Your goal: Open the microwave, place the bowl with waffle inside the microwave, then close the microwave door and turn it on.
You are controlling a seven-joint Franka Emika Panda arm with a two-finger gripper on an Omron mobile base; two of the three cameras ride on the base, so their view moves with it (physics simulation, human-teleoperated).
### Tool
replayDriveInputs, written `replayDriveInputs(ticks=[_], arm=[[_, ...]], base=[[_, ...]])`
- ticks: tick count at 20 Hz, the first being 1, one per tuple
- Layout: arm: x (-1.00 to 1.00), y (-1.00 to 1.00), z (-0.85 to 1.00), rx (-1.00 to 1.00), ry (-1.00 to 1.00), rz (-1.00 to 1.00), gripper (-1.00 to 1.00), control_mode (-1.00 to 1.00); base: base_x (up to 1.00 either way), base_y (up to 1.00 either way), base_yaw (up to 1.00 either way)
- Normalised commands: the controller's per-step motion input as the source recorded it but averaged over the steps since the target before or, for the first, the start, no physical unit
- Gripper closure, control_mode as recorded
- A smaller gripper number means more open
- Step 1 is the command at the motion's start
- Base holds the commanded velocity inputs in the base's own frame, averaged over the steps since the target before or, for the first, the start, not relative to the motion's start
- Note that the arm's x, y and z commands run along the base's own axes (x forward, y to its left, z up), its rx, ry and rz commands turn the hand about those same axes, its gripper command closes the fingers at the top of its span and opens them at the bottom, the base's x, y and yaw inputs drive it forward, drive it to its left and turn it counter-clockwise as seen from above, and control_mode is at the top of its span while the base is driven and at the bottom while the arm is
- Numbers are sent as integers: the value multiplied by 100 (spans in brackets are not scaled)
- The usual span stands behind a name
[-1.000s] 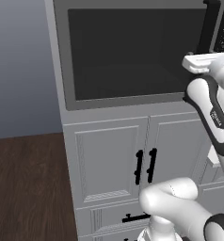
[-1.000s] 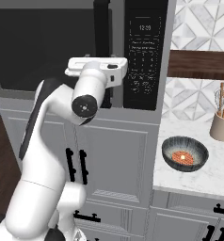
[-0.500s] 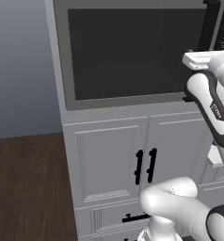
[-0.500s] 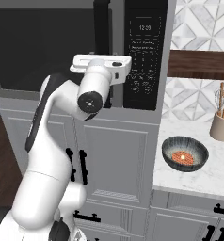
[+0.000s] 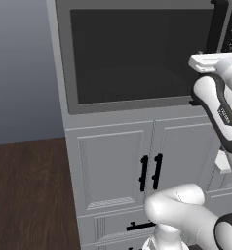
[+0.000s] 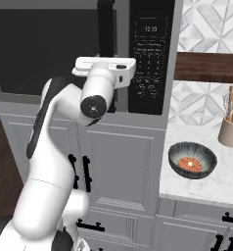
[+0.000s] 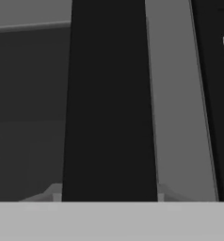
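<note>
1. Left base view: the microwave (image 5: 137,53) sits high above grey cabinets (image 5: 137,166), and its door (image 5: 132,53) lies flush and closed, the dark glass filling most of the front. The arm (image 5: 220,112) rises from the lower right and its hand reaches the door's right edge, where the black bar handle (image 5: 217,24) runs upright. The tool itself is hidden behind the wrist here.

2. Right base view: the arm (image 6: 64,147) bends up from the lower left, and its white hand is pressed close against the handle (image 6: 105,29), just left of the black button panel (image 6: 150,54). The fingers are hidden behind the hand. To the right, on the white counter (image 6: 206,186), stands the bowl (image 6: 192,160) with the waffle (image 6: 189,163) lying in it, well apart from the arm. A cup of utensils (image 6: 231,128) stands further back on the right.

3. Hand view: the handle (image 7: 109,103) runs as a wide black strip from top to bottom, very near the camera. The grey door frame (image 7: 175,103) lies to its right and the dark glass (image 7: 29,113) to its left. The pale fingertips (image 7: 50,193) peek out on either side of the bar's base, so the tool straddles the handle; whether it presses on it I cannot tell.
</note>
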Motion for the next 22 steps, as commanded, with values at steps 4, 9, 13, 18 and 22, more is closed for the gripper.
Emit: replayDriveInputs(ticks=[4, 9, 13, 18, 22], arm=[[-70, 0, 0, 0, -1, 0, 100, -100], [-100, 0, 0, 0, -2, 0, 100, -100], [-100, 0, 0, 0, 0, 0, 100, -100], [-100, 0, 0, 0, 0, 0, 100, -100], [-92, 2, 0, 0, 0, 0, 100, -100]], base=[[0, 0, 0], [0, 0, 0], [0, 0, 0], [0, 0, 0], [0, 0, 0]])
